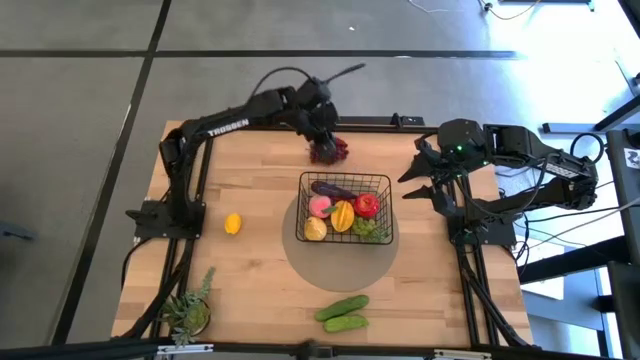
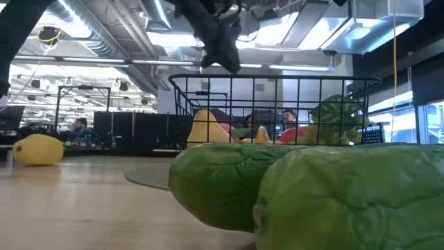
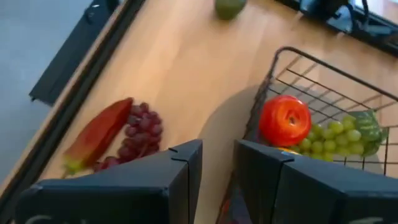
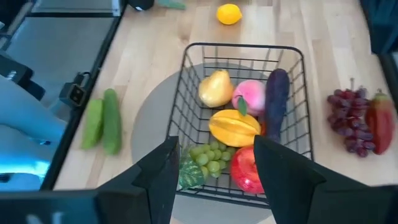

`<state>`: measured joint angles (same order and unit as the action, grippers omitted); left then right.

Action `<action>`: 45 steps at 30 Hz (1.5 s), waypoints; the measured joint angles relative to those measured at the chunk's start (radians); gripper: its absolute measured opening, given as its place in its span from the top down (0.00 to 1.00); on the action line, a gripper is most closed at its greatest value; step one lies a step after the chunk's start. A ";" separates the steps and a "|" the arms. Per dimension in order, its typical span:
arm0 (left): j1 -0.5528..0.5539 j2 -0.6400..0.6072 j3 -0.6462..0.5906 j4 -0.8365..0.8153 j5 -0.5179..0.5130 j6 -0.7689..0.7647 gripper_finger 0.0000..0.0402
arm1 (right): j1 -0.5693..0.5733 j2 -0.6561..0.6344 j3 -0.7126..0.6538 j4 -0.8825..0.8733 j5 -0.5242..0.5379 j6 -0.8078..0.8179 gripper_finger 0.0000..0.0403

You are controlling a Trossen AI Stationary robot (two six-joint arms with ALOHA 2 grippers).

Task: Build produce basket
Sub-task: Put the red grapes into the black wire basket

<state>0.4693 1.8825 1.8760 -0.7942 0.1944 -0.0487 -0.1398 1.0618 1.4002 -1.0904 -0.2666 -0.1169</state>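
A pale wooden bench point(image 1: 260, 260) stands on a grey floor, and the low view looks across it into a lit room with dark screens and seated people far behind. The black wire basket point(image 1: 345, 181) sits on a round grey mat point(image 1: 300, 255) near the middle of the bench. Inside it lie an eggplant point(image 4: 277, 93), a pink peach point(image 4: 249, 96), a pale yellow pear-shaped fruit point(image 4: 215, 88), a yellow-orange star fruit point(image 4: 234, 127), a red apple point(image 4: 247, 170) and green grapes point(image 4: 208, 157).

Outside the basket, purple grapes point(image 1: 329, 150) lie on the bench just beyond its far side, with a red-orange piece of produce point(image 3: 99, 134) touching them. A lemon point(image 1: 232, 224) lies well to the basket's left. Two cucumbers point(image 1: 342, 312) lie side by side on the near side of the basket, apart from it. A spiky green potted plant point(image 1: 188, 310) stands at the near left corner of the bench.

The left gripper point(image 1: 322, 132) hangs above the purple grapes, beyond the basket's far edge; its fingers point(image 3: 186, 165) stand a narrow gap apart and hold nothing. The right gripper point(image 1: 418, 180) waits to the basket's right, its fingers point(image 4: 161, 171) spread wide and empty, touching nothing.
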 joint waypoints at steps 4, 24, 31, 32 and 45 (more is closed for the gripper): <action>0.051 0.000 0.019 -0.092 0.000 0.017 0.80 | 0.000 0.000 0.000 0.000 0.037 0.000 0.51; 0.310 0.009 -0.023 -0.226 0.133 0.534 0.80 | 0.000 0.000 0.000 0.064 0.126 0.038 0.51; 0.287 0.010 -0.191 -0.083 0.166 0.733 0.80 | 0.000 0.000 0.000 0.073 0.266 0.096 0.51; 0.280 0.011 -0.213 -0.065 0.165 0.754 0.80 | 0.000 0.000 0.000 0.072 0.276 0.107 0.51; 0.232 0.011 -0.416 0.263 0.111 0.740 0.80 | 0.000 0.001 0.000 0.078 0.360 0.143 0.51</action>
<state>0.7012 1.8931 1.4599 -0.5310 0.3049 0.6908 -0.1402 1.0626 1.4002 -1.0122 0.0932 0.0257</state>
